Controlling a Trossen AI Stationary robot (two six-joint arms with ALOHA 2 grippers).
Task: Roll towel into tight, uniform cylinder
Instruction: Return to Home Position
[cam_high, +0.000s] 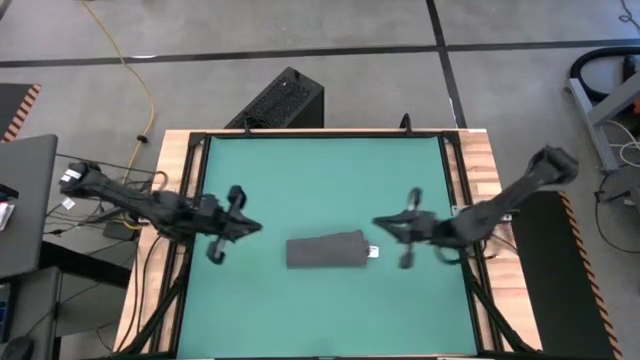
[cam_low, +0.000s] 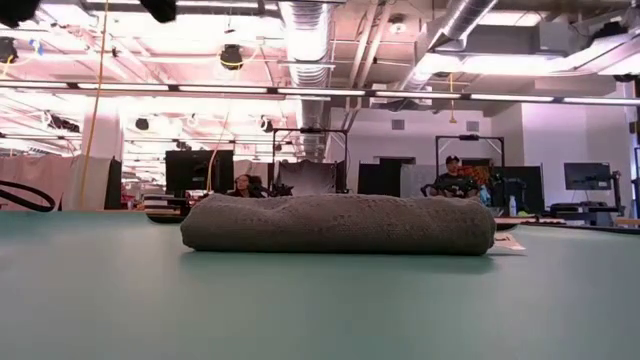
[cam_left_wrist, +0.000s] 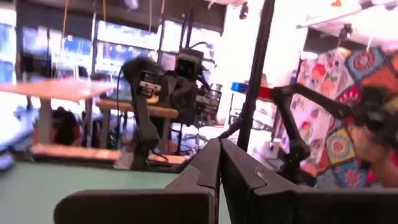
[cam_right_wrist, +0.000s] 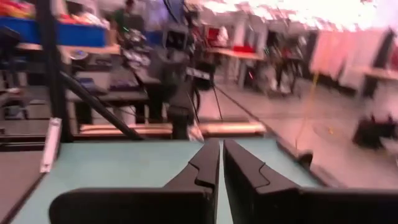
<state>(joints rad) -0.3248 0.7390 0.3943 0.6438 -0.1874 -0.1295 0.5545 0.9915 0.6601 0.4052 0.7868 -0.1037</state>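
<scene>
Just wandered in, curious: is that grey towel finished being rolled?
Rolling looks done: the towel lies as a fairly even cylinder on the green mat. Nothing is in hand; the left hand and right hand hover shut, clear of it. Likely only retreating home remains.

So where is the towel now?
In the high view, the towel lies rolled near the mat's middle, between the left pincer and right pincer, touching neither.

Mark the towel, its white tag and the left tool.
towel (cam_high: 325, 251), high view, middle of the roll.
white tag (cam_high: 372, 252), high view, tag's centre, at the roll's end.
left tool (cam_high: 252, 227), high view, tip of its shut fingers.
</scene>
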